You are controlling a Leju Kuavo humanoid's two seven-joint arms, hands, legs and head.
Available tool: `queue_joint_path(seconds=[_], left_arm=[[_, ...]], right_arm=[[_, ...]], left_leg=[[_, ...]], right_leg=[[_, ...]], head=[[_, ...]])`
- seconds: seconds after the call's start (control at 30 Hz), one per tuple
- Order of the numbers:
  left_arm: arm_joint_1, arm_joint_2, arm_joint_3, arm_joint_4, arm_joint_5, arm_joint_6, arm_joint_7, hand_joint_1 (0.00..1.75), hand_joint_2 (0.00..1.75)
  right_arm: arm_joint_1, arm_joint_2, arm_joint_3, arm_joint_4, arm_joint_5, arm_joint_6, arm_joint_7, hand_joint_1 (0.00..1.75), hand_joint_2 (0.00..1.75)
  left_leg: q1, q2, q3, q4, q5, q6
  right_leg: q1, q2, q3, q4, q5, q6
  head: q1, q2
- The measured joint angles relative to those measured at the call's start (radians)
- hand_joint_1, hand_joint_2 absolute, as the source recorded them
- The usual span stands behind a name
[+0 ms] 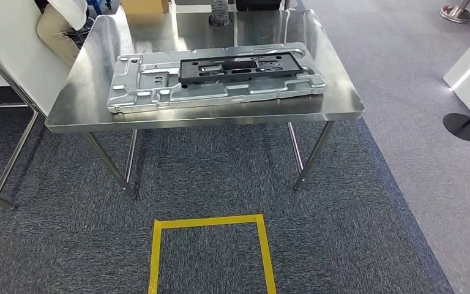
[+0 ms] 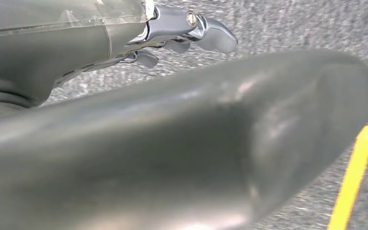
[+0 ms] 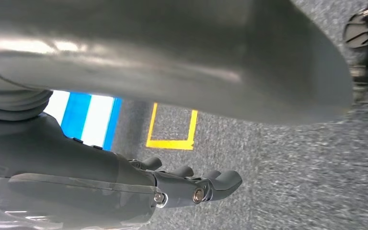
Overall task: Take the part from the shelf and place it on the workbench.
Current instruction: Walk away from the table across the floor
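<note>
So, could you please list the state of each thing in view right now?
Silver panel: flat on the workbench.
Black part: lying on the silver panel.
Left hand: holding nothing, fingers apart.
Right hand: holding nothing, fingers apart.

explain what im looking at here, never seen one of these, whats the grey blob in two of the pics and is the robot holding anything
A two-legged humanoid robot took these. The head view looks down at a shiny steel workbench carrying a large stamped silver metal panel with a black plastic frame lying on it. A square of yellow floor tape marks the carpet in front. The other two pictures come from wrist cameras on arms that seem to hang down. The grey blob is each hand's thick thumb, close to the lens. The left hand and right hand hold nothing, with the fingers in view apart.
</note>
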Motion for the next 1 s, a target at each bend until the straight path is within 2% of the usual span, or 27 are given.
queue_joint_path(seconds=[0.03,0.07,0.1,0.13,0.17,0.2,0.23,0.27,0.3,0.33,0.37,0.43,0.47,0.5,0.53,0.57,0.6,0.63,0.67,0.7,0.73,0.8,0.83,0.87,0.93,0.97,1.0], left_arm=[[0.0,0.0,0.0,0.0,-0.002,0.0,0.002,0.0,0.0],[-0.001,0.0,0.0,0.0,-0.004,0.001,0.004,0.0,0.0],[-0.001,0.0,0.0,0.0,-0.006,0.002,0.005,0.0,0.0],[-0.002,0.0,0.0,0.0,-0.007,0.002,0.006,0.0,0.0],[-0.002,0.0,0.0,0.0,-0.008,0.003,0.007,0.0,0.0],[-0.003,0.0,0.0,0.0,-0.008,0.003,0.007,0.0,0.0],[-0.003,0.0,0.0,0.0,-0.008,0.003,0.007,0.0,0.0],[-0.002,0.0,0.0,0.0,-0.009,0.003,0.008,0.0,0.0],[-0.001,0.0,0.0,0.0,-0.01,0.002,0.01,0.0,0.0],[0.0,0.0,0.0,0.0,-0.012,0.001,0.013,0.0,0.0],[0.002,0.0,0.0,0.0,-0.013,-0.001,0.019,0.0,0.0],[0.004,-0.001,0.0,0.0,-0.015,-0.007,0.036,0.0,0.0],[0.004,-0.001,0.0,0.0,-0.016,-0.01,0.046,0.0,0.0],[0.004,-0.001,0.0,0.0,-0.017,-0.011,0.056,0.0,0.0],[0.004,-0.001,0.0,0.0,-0.017,-0.012,0.064,0.0,0.0],[0.004,-0.001,0.0,0.0,-0.018,-0.013,0.073,0.0,0.0],[0.003,-0.001,0.0,0.0,-0.019,-0.014,0.079,0.0,0.0],[0.001,0.0,0.0,0.0,-0.02,-0.015,0.084,0.0,0.0],[-0.001,0.001,0.0,0.0,-0.022,-0.016,0.088,0.0,0.0],[-0.004,0.001,0.0,0.0,-0.023,-0.017,0.09,0.0,0.0],[-0.006,0.002,0.0,0.0,-0.025,-0.018,0.091,0.0,0.0],[-0.004,0.001,0.0,0.0,-0.027,-0.02,0.089,0.0,0.0],[-0.003,0.001,0.0,0.0,-0.028,-0.02,0.087,0.0,0.0],[-0.001,0.0,0.0,0.0,-0.028,-0.021,0.085,0.0,0.0],[-0.001,0.0,0.0,0.0,-0.029,-0.022,0.08,0.0,0.0],[0.0,0.0,0.0,0.0,-0.029,-0.022,0.078,0.0,0.0],[0.002,-0.001,0.0,0.0,-0.029,-0.022,0.078,0.0,0.0]], right_arm=[[-0.001,0.0,0.001,0.0,0.003,0.001,-0.002,0.0,0.0],[-0.001,0.0,0.002,0.0,0.006,0.002,-0.004,0.0,0.0],[-0.003,0.0,0.002,0.0,0.008,0.003,-0.006,0.0,0.0],[-0.005,0.0,0.002,0.0,0.009,0.004,-0.008,0.0,0.0],[-0.007,0.0,0.002,0.0,0.01,0.005,-0.01,0.0,0.0],[-0.009,0.0,0.002,0.0,0.01,0.007,-0.013,0.0,0.0],[-0.011,0.0,0.002,0.0,0.011,0.009,-0.015,0.0,0.0],[-0.011,0.0,0.002,0.0,0.011,0.011,-0.016,0.0,0.0],[-0.011,0.001,0.002,0.001,0.011,0.012,-0.018,0.0,0.0],[-0.011,0.002,0.002,0.001,0.011,0.013,-0.019,0.0,0.0],[-0.011,0.002,0.002,0.002,0.011,0.013,-0.023,0.0,0.0],[-0.01,0.003,0.002,0.002,0.01,0.01,-0.034,0.0,0.0],[-0.009,0.003,0.002,0.002,0.01,0.007,-0.04,0.0,0.0],[-0.008,0.003,0.002,0.002,0.008,0.006,-0.045,0.0,0.0],[-0.008,0.004,0.002,0.002,0.007,0.003,-0.049,0.0,0.0],[-0.008,0.005,0.002,0.002,0.004,0.001,-0.052,0.0,0.0],[-0.008,0.006,0.002,0.002,0.001,-0.002,-0.054,0.0,0.0],[-0.009,0.007,0.002,0.002,-0.003,-0.004,-0.056,0.0,0.0],[-0.009,0.009,0.001,0.002,-0.009,-0.006,-0.056,0.0,0.0],[-0.01,0.01,-0.002,0.002,-0.016,-0.006,-0.056,0.0,0.0],[-0.01,0.011,-0.005,0.002,-0.023,-0.007,-0.055,0.0,0.0],[-0.01,0.011,-0.014,0.003,-0.034,-0.007,-0.051,0.0,0.0],[-0.01,0.011,-0.019,0.003,-0.038,-0.006,-0.048,0.0,0.0],[-0.009,0.011,-0.024,0.003,-0.042,-0.006,-0.046,0.0,0.0],[-0.005,0.012,-0.032,0.004,-0.046,-0.005,-0.041,0.0,0.0],[-0.004,0.012,-0.036,0.005,-0.048,-0.005,-0.039,0.0,0.0],[-0.002,0.012,-0.04,0.005,-0.049,-0.004,-0.039,0.0,0.0]], left_leg=[[0.001,0.001,-0.02,0.005,0.012,-0.003],[0.001,0.001,-0.039,0.011,0.023,-0.006],[0.002,0.001,-0.058,0.02,0.034,-0.01],[0.001,0.001,-0.074,0.028,0.042,-0.015],[0.001,0.0,-0.085,0.036,0.05,-0.021],[0.0,0.001,-0.092,0.04,0.059,-0.028],[0.001,0.001,-0.097,0.04,0.069,-0.035],[0.003,0.001,-0.099,0.039,0.077,-0.041],[0.005,-0.001,-0.104,0.044,0.071,-0.047],[0.007,-0.002,-0.114,0.063,0.045,-0.052],[0.008,-0.004,-0.128,0.101,0.001,-0.055],[0.01,-0.005,-0.162,0.226,-0.098,-0.06],[0.01,-0.005,-0.173,0.29,-0.119,-0.061],[0.01,-0.005,-0.174,0.333,-0.114,-0.061],[0.01,-0.005,-0.16,0.346,-0.088,-0.06],[0.009,-0.006,-0.128,0.322,-0.056,-0.056],[0.008,-0.006,-0.078,0.264,-0.034,-0.05],[0.006,-0.006,-0.018,0.184,-0.034,-0.044],[0.004,-0.005,0.034,0.107,-0.048,-0.038],[0.001,-0.005,0.069,0.047,-0.068,-0.033],[-0.001,-0.005,0.085,0.013,-0.083,-0.028],[0.001,-0.004,0.082,-0.004,-0.082,-0.018],[0.003,-0.003,0.079,-0.007,-0.074,-0.012],[0.005,-0.002,0.074,-0.01,-0.066,-0.006],[0.004,-0.001,0.06,-0.008,-0.055,0.0],[0.003,-0.001,0.052,-0.005,-0.051,0.0],[0.003,-0.001,0.045,-0.002,-0.049,-0.001]], right_leg=[[-0.003,0.0,0.019,0.005,0.027,0.003],[-0.005,0.0,0.057,-0.025,0.059,0.004],[-0.007,0.0,0.113,-0.088,0.077,0.004],[-0.007,0.0,0.176,-0.172,0.074,0.0],[-0.005,0.001,0.225,-0.244,0.058,-0.007],[-0.002,0.001,0.256,-0.295,0.042,-0.016],[0.002,0.001,0.266,-0.319,0.035,-0.026],[0.003,0.0,0.259,-0.32,0.041,-0.036],[0.003,-0.002,0.25,-0.32,0.051,-0.046],[0.003,-0.004,0.24,-0.321,0.062,-0.055],[0.003,-0.006,0.227,-0.323,0.074,-0.063],[0.007,-0.007,0.197,-0.322,0.095,-0.071],[0.01,-0.007,0.18,-0.321,0.107,-0.071],[0.012,-0.007,0.164,-0.318,0.118,-0.071],[0.013,-0.007,0.148,-0.315,0.128,-0.07],[0.014,-0.007,0.133,-0.311,0.137,-0.069],[0.015,-0.007,0.121,-0.306,0.144,-0.067],[0.018,-0.007,0.112,-0.3,0.149,-0.064],[0.02,-0.007,0.105,-0.295,0.155,-0.06],[0.021,-0.008,0.099,-0.291,0.16,-0.055],[0.022,-0.01,0.094,-0.289,0.166,-0.049],[0.02,-0.01,0.087,-0.284,0.171,-0.036],[0.019,-0.008,0.079,-0.266,0.157,-0.031],[0.017,-0.006,0.064,-0.228,0.129,-0.025],[0.011,-0.002,0.013,-0.099,0.048,-0.016],[0.009,-0.001,-0.008,-0.038,0.019,-0.013],[0.007,-0.001,-0.016,-0.003,0.007,-0.01]], head=[[0.0,0.0],[0.0,0.0],[0.0,0.0],[0.0,0.0],[0.0,0.0],[0.0,0.0],[-0.001,0.0],[0.0,0.0],[0.0,0.0],[-0.002,0.0],[-0.003,0.0],[-0.007,0.0],[-0.007,0.0],[-0.007,0.0],[-0.007,0.0],[-0.007,0.0],[-0.007,0.0],[-0.007,0.0],[-0.007,0.0],[-0.007,0.0],[-0.006,0.0],[-0.006,0.0],[-0.005,0.0],[-0.004,0.0],[-0.002,0.0],[-0.002,0.0],[-0.002,0.0]])
